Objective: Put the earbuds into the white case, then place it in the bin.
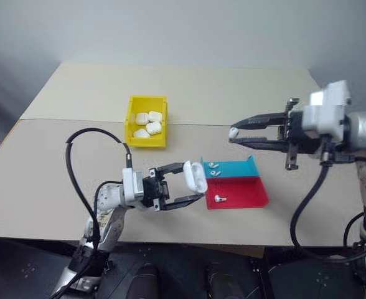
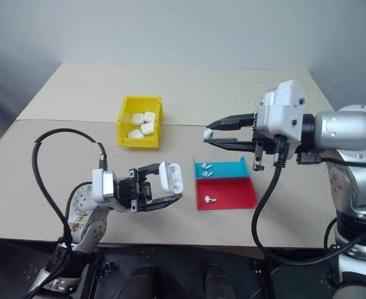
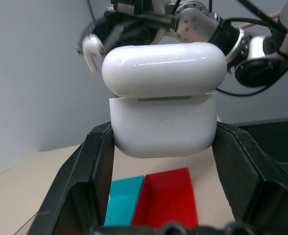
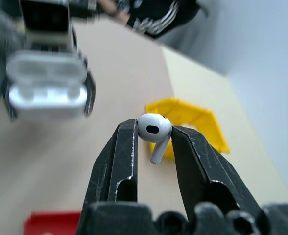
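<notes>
My left gripper [image 1: 193, 181] is shut on the white case [image 1: 196, 176] and holds it above the table's near side with the lid flipped open. The left wrist view shows the case [image 3: 163, 127] clamped between both fingers. My right gripper [image 1: 233, 133] hangs higher, to the right, and points left toward the case. It is shut on one earbud [image 4: 154, 129], whose stem hangs down between the fingers. Two more earbuds [image 1: 214, 167] lie in the blue tray and one [image 1: 219, 199] in the red tray. The yellow bin [image 1: 131, 118] stands at mid table, behind the left gripper.
Several white cases [image 1: 149, 122] lie in the bin. The blue tray [image 1: 236, 167] and red tray [image 1: 245, 193] sit one behind the other, the blue one farther back, just right of the left gripper, under the right one. A black cable [image 1: 77, 168] loops over the table on the left.
</notes>
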You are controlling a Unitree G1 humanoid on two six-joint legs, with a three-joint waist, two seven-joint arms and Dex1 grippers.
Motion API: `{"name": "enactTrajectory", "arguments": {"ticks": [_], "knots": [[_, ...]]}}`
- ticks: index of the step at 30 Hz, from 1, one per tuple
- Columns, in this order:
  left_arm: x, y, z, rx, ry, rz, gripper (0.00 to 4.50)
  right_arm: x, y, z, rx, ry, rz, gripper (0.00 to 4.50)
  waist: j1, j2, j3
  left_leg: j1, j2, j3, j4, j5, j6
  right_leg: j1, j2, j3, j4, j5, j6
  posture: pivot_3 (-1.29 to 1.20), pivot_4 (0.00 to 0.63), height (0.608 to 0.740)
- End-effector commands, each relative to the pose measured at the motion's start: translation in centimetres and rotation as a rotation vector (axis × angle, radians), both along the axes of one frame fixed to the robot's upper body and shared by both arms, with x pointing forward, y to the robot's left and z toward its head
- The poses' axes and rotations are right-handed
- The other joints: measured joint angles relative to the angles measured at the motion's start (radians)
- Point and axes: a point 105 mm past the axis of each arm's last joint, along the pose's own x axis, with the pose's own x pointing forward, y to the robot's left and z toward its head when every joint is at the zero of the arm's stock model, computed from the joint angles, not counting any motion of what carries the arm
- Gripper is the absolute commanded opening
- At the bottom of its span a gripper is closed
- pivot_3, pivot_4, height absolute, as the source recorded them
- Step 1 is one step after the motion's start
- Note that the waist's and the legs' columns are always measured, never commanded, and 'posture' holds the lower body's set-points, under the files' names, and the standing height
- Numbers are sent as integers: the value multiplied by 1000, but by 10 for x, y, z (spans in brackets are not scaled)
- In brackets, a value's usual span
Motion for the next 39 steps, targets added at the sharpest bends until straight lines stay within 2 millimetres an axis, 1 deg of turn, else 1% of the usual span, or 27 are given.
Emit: {"name": "enactTrajectory", "arguments": {"ticks": [1, 3, 5, 8, 11, 14, 19, 24, 39], "knots": [[-4, -12, 13, -54, 4, -97, 2728, -24, 3, 18, 162, -18, 43, 1303, -1, 0, 0, 0, 0, 0, 0, 0, 0, 0, 0, 0, 0, 0, 0, 0, 150, 740], [-5, -17, 17, -75, 18, -137, 2728, -32, 7, 21, 251, 14, 92, 1303, -3, 0, 0, 0, 0, 0, 0, 0, 0, 0, 0, 0, 0, 0, 0, 0, 150, 740], [-5, -20, 20, -88, 22, -162, 2728, -36, 9, 21, 283, 37, 115, 1303, -3, 0, 0, 0, 0, 0, 0, 0, 0, 0, 0, 0, 0, 0, 0, 0, 150, 740], [-6, -23, 24, -98, 31, -184, 2728, -43, 12, 14, 279, 44, 162, 1303, -2, 0, 0, 0, 0, 0, 0, 0, 0, 0, 0, 0, 0, 0, 0, 0, 150, 740], [-8, -21, 27, -117, 32, -203, 2728, -47, 12, 9, 274, 69, 214, 1303, -2, 0, 0, 0, 0, 0, 0, 0, 0, 0, 0, 0, -1, 0, 0, 0, 150, 740], [-11, -19, 28, -117, 39, -217, 2728, -49, 12, 1, 233, 80, 246, 1303, -4, 0, 0, 0, 0, -1, 0, 0, 0, 0, 0, 0, 0, 0, 0, 0, 150, 740], [-13, -17, 27, -114, 34, -226, 2728, -47, 15, -9, 184, 91, 265, 1303, -2, 0, 0, 0, 0, -1, 0, 0, 0, 0, 0, 0, -1, 0, 0, 0, 150, 740], [-16, -16, 26, -106, 32, -239, 2728, -44, 19, -12, 186, 69, 279, 1303, -2, 0, 0, 0, 0, -1, 0, 0, 0, 0, 0, 0, -1, 0, 0, 0, 150, 740], [-19, -17, 26, -106, 35, -254, 2728, -36, 25, -25, 126, 81, 303, 1303, -2, 0, 0, 0, 0, -1, 0, 0, 0, 0, 1, 0, -1, 0, 0, 0, 150, 740]]}}
